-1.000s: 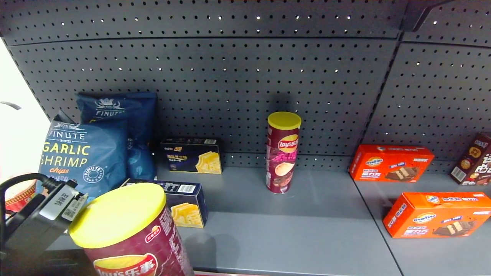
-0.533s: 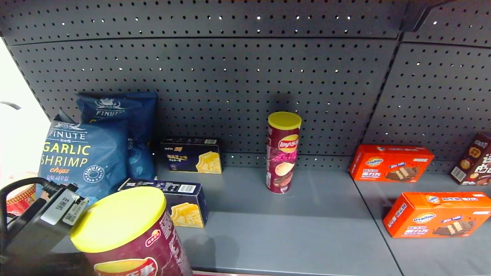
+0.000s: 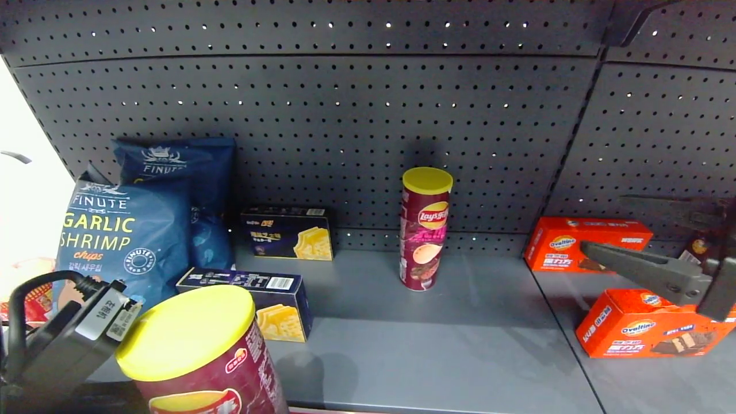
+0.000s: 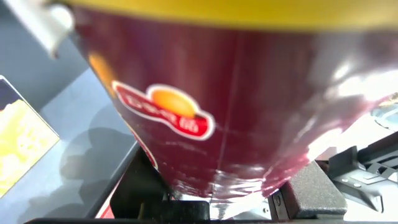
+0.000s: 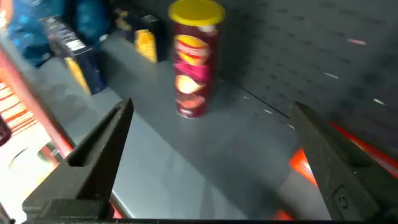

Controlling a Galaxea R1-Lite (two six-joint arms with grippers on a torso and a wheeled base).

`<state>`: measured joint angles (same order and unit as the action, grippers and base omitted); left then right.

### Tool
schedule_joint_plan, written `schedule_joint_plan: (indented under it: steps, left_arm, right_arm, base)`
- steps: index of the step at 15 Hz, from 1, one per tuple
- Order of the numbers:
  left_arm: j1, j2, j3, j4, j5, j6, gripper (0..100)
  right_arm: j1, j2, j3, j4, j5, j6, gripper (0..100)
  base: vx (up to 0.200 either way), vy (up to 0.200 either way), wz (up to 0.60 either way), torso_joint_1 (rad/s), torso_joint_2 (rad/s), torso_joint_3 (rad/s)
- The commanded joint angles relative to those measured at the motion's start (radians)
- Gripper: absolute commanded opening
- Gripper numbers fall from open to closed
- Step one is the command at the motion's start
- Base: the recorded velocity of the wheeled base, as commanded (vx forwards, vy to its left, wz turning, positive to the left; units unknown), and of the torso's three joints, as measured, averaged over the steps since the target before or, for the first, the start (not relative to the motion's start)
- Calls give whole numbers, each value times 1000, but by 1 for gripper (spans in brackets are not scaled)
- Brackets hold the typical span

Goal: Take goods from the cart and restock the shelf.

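Hovering off the grey shelf [image 3: 437,339], front-left: a yellow-lidded chip can [image 3: 195,351].
The left gripper [image 4: 224,196] is clenched round it, the right gripper [image 5: 211,155] is splayed wide near the orange boxes [image 3: 586,244], and a second chip can [image 3: 425,230] stands upright mid-shelf.

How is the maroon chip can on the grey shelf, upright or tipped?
Upright: the maroon chip can stands on its base, yellow lid up.

Shelf [image 3: 448,345]: grey, before me.
Left end: two blue chip bags [image 3: 129,241], two dark blue boxes [image 3: 286,233].
Back middle: upright can [image 3: 424,230].
Right end: two orange boxes [image 3: 560,244].
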<state>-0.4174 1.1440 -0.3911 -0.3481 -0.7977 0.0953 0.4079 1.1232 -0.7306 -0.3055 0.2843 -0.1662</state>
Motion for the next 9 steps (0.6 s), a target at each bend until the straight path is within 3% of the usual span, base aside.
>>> schedule_joint_plan:
  steps: [1, 9]
  left_arm:
    - [-6, 11, -2, -3, -3, 0, 0]
    - [-12, -41, 92, -9, -8, -16, 0]
  right_arm:
    - [35, 184, -76, -7, 21, -7, 100]
    - [98, 500, -349, -10, 46, -24, 100]
  base:
    - [0, 0, 0, 0, 0, 0]
    - [0, 0, 0, 0, 0, 0]
